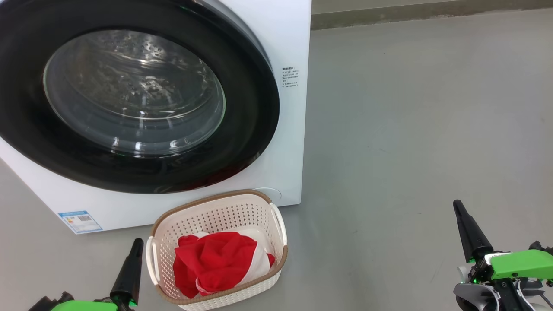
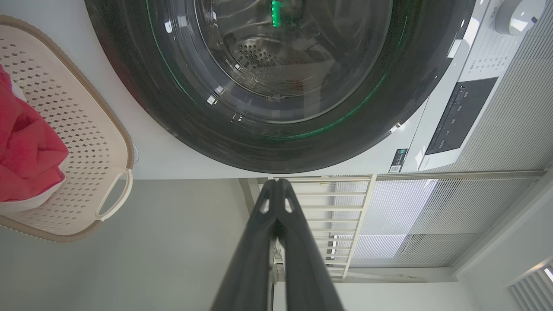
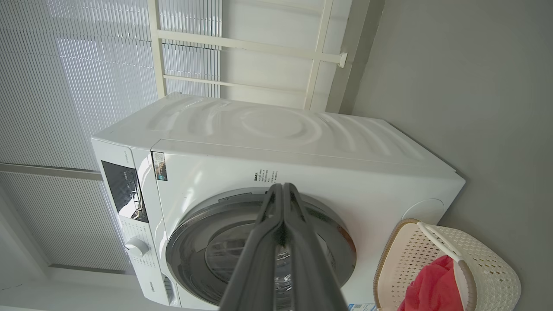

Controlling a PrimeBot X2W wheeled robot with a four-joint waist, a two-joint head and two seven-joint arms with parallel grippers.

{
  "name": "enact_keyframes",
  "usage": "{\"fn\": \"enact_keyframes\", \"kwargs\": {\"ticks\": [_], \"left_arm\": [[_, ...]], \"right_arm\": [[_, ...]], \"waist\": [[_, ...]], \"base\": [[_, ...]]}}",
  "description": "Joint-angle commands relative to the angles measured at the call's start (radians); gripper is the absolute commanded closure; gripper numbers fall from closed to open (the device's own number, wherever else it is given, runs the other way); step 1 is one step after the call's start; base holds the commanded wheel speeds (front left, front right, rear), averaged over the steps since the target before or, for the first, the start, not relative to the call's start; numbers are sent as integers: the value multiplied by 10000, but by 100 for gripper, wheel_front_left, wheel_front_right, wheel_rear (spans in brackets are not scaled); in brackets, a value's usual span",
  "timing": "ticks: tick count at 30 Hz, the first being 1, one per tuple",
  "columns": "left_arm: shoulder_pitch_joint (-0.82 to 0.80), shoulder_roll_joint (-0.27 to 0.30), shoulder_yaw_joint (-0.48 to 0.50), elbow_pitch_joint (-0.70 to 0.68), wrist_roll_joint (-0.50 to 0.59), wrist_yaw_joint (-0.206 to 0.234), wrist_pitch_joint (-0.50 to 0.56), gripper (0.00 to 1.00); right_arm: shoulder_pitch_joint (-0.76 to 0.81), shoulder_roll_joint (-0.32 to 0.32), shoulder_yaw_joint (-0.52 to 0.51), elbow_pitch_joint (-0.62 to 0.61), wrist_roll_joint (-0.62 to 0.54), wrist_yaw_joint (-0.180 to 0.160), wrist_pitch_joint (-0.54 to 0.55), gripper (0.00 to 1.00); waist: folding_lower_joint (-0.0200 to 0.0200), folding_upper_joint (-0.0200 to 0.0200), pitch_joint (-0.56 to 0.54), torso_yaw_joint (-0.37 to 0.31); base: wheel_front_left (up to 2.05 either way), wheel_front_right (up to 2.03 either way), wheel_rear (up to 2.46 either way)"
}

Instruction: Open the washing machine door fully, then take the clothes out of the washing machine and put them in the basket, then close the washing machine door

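Note:
The white washing machine stands at the upper left with its round black-rimmed door lying flat against the front, shut. Through the glass the steel drum shows. The red and white clothes lie in the cream basket on the floor just before the machine. My left gripper is shut and empty, just left of the basket. My right gripper is shut and empty, far to the right over bare floor. In the left wrist view the door and basket show beyond my shut fingers.
Grey floor stretches to the right of the machine. A wall base runs along the back. Blinds and a white frame stand behind the machine in the right wrist view.

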Motion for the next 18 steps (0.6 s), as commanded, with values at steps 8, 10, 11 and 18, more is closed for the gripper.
{"fn": "enact_keyframes", "kwargs": {"ticks": [8,10,11,18], "left_arm": [[-405,208,284,-265,-70,-69,43,100],[-405,208,284,-265,-70,-69,43,100],[-405,208,284,-265,-70,-69,43,100],[-405,208,284,-265,-70,-69,43,100]], "right_arm": [[-398,-116,135,-247,52,-7,61,100],[-398,-116,135,-247,52,-7,61,100],[-398,-116,135,-247,52,-7,61,100],[-398,-116,135,-247,52,-7,60,100]], "waist": [[0,0,0,0],[0,0,0,0],[0,0,0,0],[0,0,0,0]], "base": [[0,0,0],[0,0,0],[0,0,0],[0,0,0]]}}
